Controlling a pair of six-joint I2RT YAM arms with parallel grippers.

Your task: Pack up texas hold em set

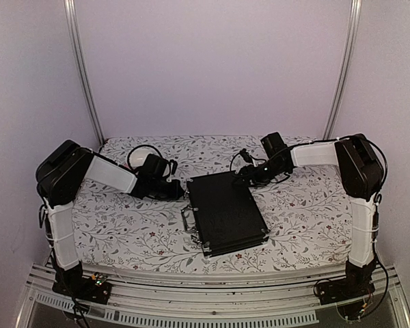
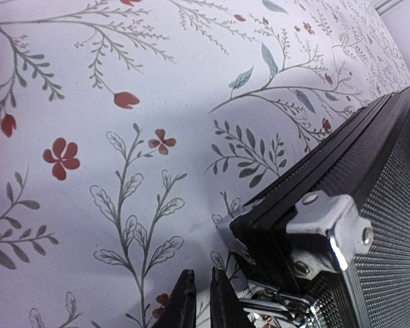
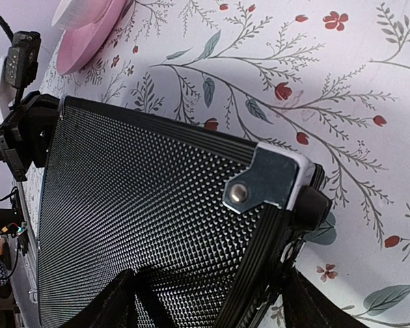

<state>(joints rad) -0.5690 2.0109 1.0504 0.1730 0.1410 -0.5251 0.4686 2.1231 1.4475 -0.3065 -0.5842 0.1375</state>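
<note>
The black case (image 1: 225, 212) of the texas hold em set lies closed and flat on the floral cloth, its handle (image 1: 186, 217) on the left side. My left gripper (image 1: 180, 190) hovers at the case's far left corner (image 2: 328, 219); in the left wrist view its fingers (image 2: 184, 304) stand almost together with nothing between them. My right gripper (image 1: 244, 176) is at the far right corner. Its jaws (image 3: 212, 304) stand wide astride the case's edge, one finger over the dimpled lid (image 3: 143, 205), the other beside the side wall near the metal corner (image 3: 266, 181). Chips, cards and marker are out of view.
A pink saucer (image 3: 89, 34) sits on the cloth beyond the case's far left corner, near the left arm (image 3: 20, 123). Walls close in the table at the back and both sides. Cables loop behind both wrists.
</note>
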